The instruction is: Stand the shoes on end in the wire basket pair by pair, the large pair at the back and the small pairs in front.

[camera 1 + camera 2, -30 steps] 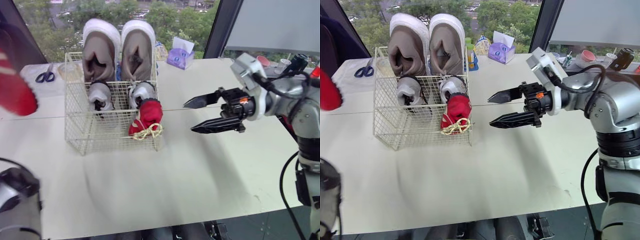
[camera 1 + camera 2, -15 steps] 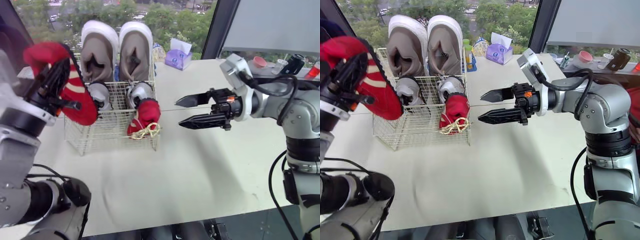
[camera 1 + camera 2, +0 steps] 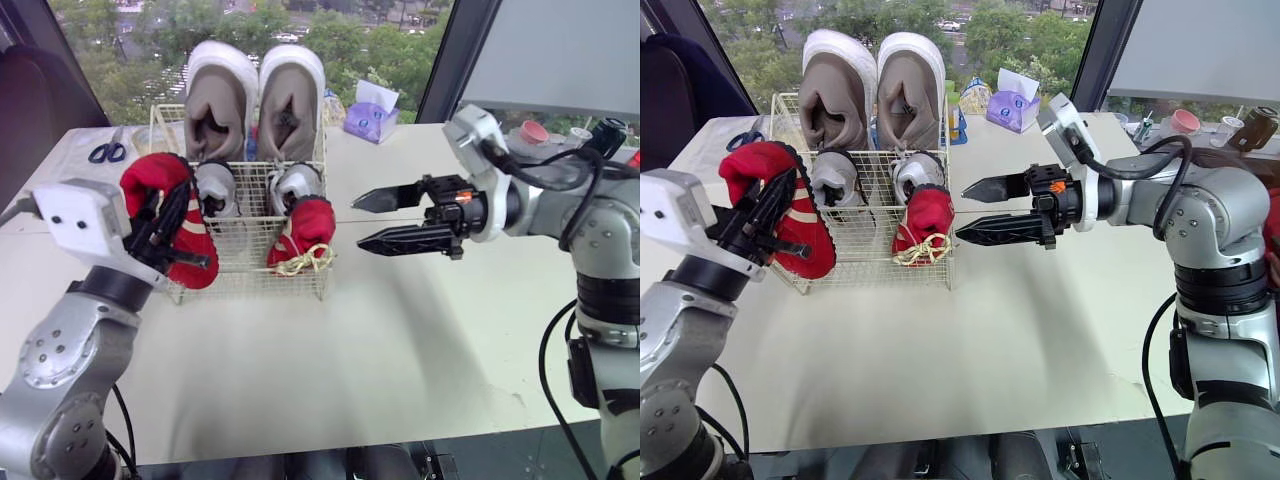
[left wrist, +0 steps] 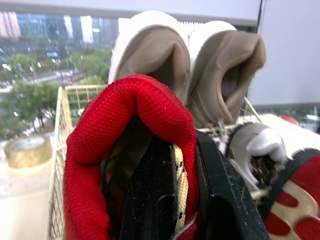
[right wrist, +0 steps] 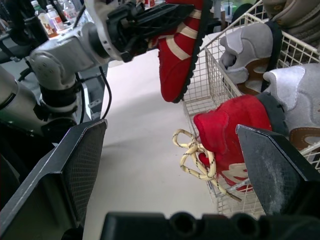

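The wire basket (image 3: 246, 272) stands on the table, the large taupe pair (image 3: 222, 100) upright at its back. A small grey pair (image 3: 215, 186) stands in front of them. One red shoe (image 3: 307, 228) stands at the basket's front right, its yellow laces poking through the wire. My left gripper (image 3: 178, 238) is shut on a second red shoe (image 3: 160, 180), holding it toe down just outside the basket's front left corner. In the left wrist view its collar (image 4: 135, 107) wraps a finger. To the right of the basket, my right gripper (image 3: 358, 222) hangs open with nothing in it.
Blue scissors (image 3: 105, 152) lie left of the basket and a tape roll (image 4: 25, 150) sits beside it. A purple tissue box (image 3: 370, 110) stands behind on the right. Cups and bottles (image 3: 533, 130) crowd the far right. Bare table (image 3: 400, 340) spreads in front.
My left arm has swung the red shoe in from the far left and lowered it to the basket's front left corner. The right gripper has shifted slightly toward the basket and stayed open.
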Tool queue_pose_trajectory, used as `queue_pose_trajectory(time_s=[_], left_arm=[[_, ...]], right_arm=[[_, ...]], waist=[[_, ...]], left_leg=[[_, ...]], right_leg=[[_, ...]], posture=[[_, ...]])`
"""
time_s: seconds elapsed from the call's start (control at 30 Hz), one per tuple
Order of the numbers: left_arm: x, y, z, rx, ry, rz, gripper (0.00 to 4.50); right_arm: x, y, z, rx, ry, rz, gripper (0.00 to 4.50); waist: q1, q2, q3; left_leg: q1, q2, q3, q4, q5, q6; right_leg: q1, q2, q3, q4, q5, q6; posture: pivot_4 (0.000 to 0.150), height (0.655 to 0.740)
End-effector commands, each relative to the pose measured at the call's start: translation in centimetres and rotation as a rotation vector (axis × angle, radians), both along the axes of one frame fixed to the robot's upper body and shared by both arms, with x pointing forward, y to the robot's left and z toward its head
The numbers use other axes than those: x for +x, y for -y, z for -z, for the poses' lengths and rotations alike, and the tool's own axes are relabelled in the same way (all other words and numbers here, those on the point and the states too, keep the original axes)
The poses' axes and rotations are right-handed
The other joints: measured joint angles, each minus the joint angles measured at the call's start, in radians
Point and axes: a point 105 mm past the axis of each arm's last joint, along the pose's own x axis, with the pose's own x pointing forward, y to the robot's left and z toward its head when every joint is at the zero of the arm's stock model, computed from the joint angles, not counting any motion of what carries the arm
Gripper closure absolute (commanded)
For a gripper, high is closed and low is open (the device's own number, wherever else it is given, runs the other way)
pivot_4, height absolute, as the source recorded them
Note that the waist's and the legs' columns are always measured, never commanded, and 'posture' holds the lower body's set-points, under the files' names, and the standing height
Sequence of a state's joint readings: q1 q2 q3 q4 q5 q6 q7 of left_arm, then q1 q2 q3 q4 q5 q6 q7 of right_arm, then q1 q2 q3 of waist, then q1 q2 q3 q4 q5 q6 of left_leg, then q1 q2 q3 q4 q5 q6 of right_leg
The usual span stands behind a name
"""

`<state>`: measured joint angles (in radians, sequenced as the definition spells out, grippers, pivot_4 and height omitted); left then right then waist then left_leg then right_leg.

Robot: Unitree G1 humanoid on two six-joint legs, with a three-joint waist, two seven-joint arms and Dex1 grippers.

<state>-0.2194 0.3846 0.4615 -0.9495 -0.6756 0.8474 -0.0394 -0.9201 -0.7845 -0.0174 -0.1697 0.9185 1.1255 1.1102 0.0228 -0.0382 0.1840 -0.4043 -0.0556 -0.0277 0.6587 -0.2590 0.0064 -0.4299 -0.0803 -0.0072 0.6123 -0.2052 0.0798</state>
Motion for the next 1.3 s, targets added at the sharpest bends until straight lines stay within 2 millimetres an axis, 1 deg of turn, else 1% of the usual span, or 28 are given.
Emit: queue_pose_trajectory(time_s=[0.03,0.2,0.3,0.43,0.57,0.63,0.73,0.83,0.87,0.93,1.0,1.07,1.1,1.13,1.17,1.2,1.23,1.3], left_arm=[[-0.6,0.3,-2.1,0.01,0.113,0.006,4.46],[-0.6,1.1,-3.9,0.046,0.177,0.023,4.46],[-0.4,1.4,-4.1,0.047,0.183,0.033,4.46],[0.3,1.7,-2.2,0.058,0.138,0.036,4.46],[1.7,2.4,0.5,0.097,0.092,0.036,4.46],[1.9,2.3,1.7,0.079,0.071,0.024,4.46],[1.8,1.4,3.4,0.08,0.027,0.0,4.46],[1.7,1.0,4.4,0.077,-0.001,-0.005,4.46],[1.7,0.6,4.6,0.041,-0.016,-0.009,4.46],[1.7,0.1,4.7,-0.033,-0.038,0.0,4.46],[1.1,-0.2,4.2,-0.094,-0.037,0.041,4.46],[0.4,-0.3,4.0,-0.089,-0.048,0.077,3.59],[0.1,-0.3,4.0,-0.086,-0.053,0.092,3.3],[0.0,-0.4,4.0,-0.073,-0.063,0.098,2.88],[-0.2,-0.3,4.2,-0.057,-0.087,0.113,2.56],[-0.4,-0.2,4.5,-0.044,-0.111,0.126,2.01],[-0.6,-0.2,4.8,-0.048,-0.141,0.148,1.64],[-1.3,-0.1,5.4,-0.053,-0.202,0.183,0.65]], right_arm=[[-0.7,0.5,-1.1,0.011,0.047,0.002,0.0],[-0.6,0.6,-1.0,0.005,0.043,0.009,0.0],[-0.5,0.5,-1.2,0.013,0.042,0.005,0.0],[-0.5,0.6,-1.1,0.013,0.035,0.001,0.0],[-0.6,0.9,-1.3,0.028,0.032,0.014,0.0],[-0.7,1.1,-1.7,0.046,0.037,0.029,0.0],[-0.8,1.4,-1.7,0.04,0.04,0.044,0.0],[-0.8,1.4,-1.7,0.046,0.038,0.05,0.0],[-0.8,1.5,-1.6,0.044,0.038,0.051,0.0],[-0.9,1.5,-1.4,0.041,0.032,0.053,0.0],[-1.1,1.6,-1.1,0.034,0.02,0.051,0.0],[-1.2,1.7,-0.7,0.029,0.011,0.051,0.0],[-1.2,1.7,-0.5,0.028,0.008,0.052,0.0],[-1.2,1.7,-0.4,0.027,0.007,0.053,0.0],[-1.2,1.7,-0.2,0.025,0.002,0.054,0.0],[-1.2,1.7,0.0,0.023,-0.002,0.056,0.0],[-1.2,1.8,0.3,0.021,-0.007,0.06,0.0],[-1.3,1.9,0.6,0.015,-0.019,0.067,0.0]], waist=[[0.004,0.0,0.0],[0.015,0.0,0.0],[0.015,0.0,0.0],[0.015,0.0,0.0],[0.015,0.001,0.0],[0.016,0.001,0.0],[0.015,0.001,0.0],[0.014,0.004,-0.001],[0.014,0.004,-0.001],[0.013,0.005,-0.002],[0.012,0.005,-0.002],[0.009,0.006,-0.001],[0.009,0.006,-0.001],[0.01,0.006,-0.001],[0.012,0.006,-0.001],[0.013,0.006,-0.001],[0.015,0.007,-0.001],[0.015,0.007,-0.001]], left_leg=[[0.0,0.0,0.0,0.001,0.0,0.0],[-0.002,0.0,0.0,0.004,-0.001,0.002],[-0.002,0.0,0.0,0.004,-0.001,0.003],[-0.002,0.0,0.0,0.004,-0.002,0.003],[-0.002,0.001,0.0,0.004,-0.002,0.003],[-0.002,0.0,0.001,0.004,-0.002,0.003],[-0.002,0.001,0.001,0.004,-0.003,0.005],[-0.002,0.001,0.001,0.004,-0.003,0.005],[-0.002,0.001,0.001,0.004,-0.003,0.005],[-0.002,0.001,0.001,0.004,-0.003,0.006],[-0.002,0.001,0.001,0.004,-0.004,0.006],[-0.002,0.001,0.001,0.004,-0.004,0.006],[-0.002,0.001,0.001,0.004,-0.004,0.006],[-0.002,0.001,0.001,0.004,-0.004,0.006],[-0.002,0.001,0.001,0.004,-0.004,0.006],[-0.002,0.001,0.001,0.004,-0.004,0.006],[-0.002,0.001,0.001,0.004,-0.004,0.006],[-0.002,0.001,0.001,0.004,-0.004,0.006]], right_leg=[[0.0,0.0,0.0,0.0,0.0,0.0],[0.0,0.0,-0.001,0.0,0.0,0.0],[0.0,0.0,-0.001,0.0,0.0,0.0],[0.0,0.0,-0.001,0.0,0.0,0.0],[0.0,0.001,-0.001,0.0,0.0,0.0],[0.001,0.0,-0.001,0.0,0.0,0.0],[0.001,-0.001,-0.001,-0.002,0.0,0.0],[0.0,-0.001,0.0,-0.002,0.0,0.0],[0.0,-0.001,0.0,-0.002,0.0,0.0],[0.0,-0.001,-0.001,-0.002,0.0,0.0],[0.0,-0.001,-0.001,-0.002,0.0,0.0],[0.0,-0.001,-0.001,-0.002,0.0,0.001],[0.0,-0.001,-0.001,-0.002,0.0,0.001],[0.0,-0.001,-0.001,-0.002,0.0,0.001],[0.0,-0.001,-0.001,-0.002,0.0,0.001],[0.0,-0.001,-0.001,-0.002,0.0,0.001],[0.0,0.0,-0.001,-0.002,0.0,0.001],[0.001,-0.001,-0.001,-0.003,0.0,0.001]], posture=[[0.15,0.74],[0.15,0.74],[0.15,0.74],[0.15,0.74],[0.15,0.74],[0.15,0.74],[0.15,0.74],[0.15,0.74],[0.15,0.74],[0.15,0.74],[0.15,0.74],[0.15,0.74],[0.15,0.74],[0.15,0.74],[0.15,0.74],[0.15,0.74],[0.15,0.74],[0.15,0.74]])
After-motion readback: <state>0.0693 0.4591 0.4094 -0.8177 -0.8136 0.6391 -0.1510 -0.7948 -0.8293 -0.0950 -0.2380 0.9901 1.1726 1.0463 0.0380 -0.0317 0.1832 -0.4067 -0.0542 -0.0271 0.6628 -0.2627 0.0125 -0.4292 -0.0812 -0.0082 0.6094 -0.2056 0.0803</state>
